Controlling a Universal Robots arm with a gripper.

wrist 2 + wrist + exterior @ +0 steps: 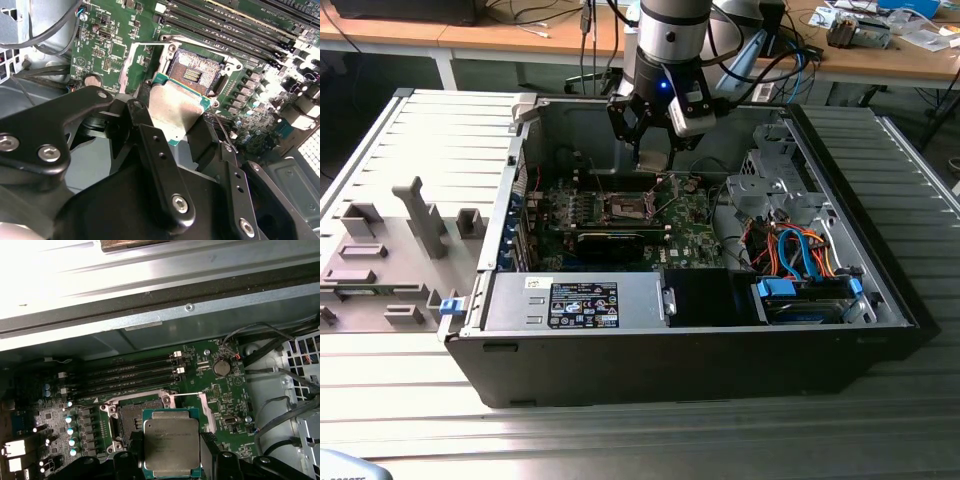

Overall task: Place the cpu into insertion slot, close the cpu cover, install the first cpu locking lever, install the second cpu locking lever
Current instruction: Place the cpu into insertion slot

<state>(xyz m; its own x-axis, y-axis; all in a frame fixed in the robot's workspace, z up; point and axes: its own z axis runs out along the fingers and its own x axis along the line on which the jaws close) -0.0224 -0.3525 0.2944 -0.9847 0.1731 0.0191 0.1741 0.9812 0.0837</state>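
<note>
My gripper (651, 152) hangs inside the open computer case, shut on the cpu (176, 106), a flat square chip with a grey metallic face and a green edge. The black fingers (150, 145) clamp it on two opposite sides. The cpu (171, 444) hovers just beside and partly over the insertion slot (134, 418), whose dark centre (194, 75) lies uncovered. The cpu cover (207, 410), a thin silvery frame, stands swung open at the slot's right side (131, 65). In the exterior view the slot (625, 207) lies on the green board below the gripper.
Long black memory slots (132, 375) run along the board beside the socket. The case's rear wall (590, 130) stands close behind the gripper. A drive cage (775, 185) with orange and blue cables sits at the exterior view's right. A grey fixture plate (400, 240) lies outside at its left.
</note>
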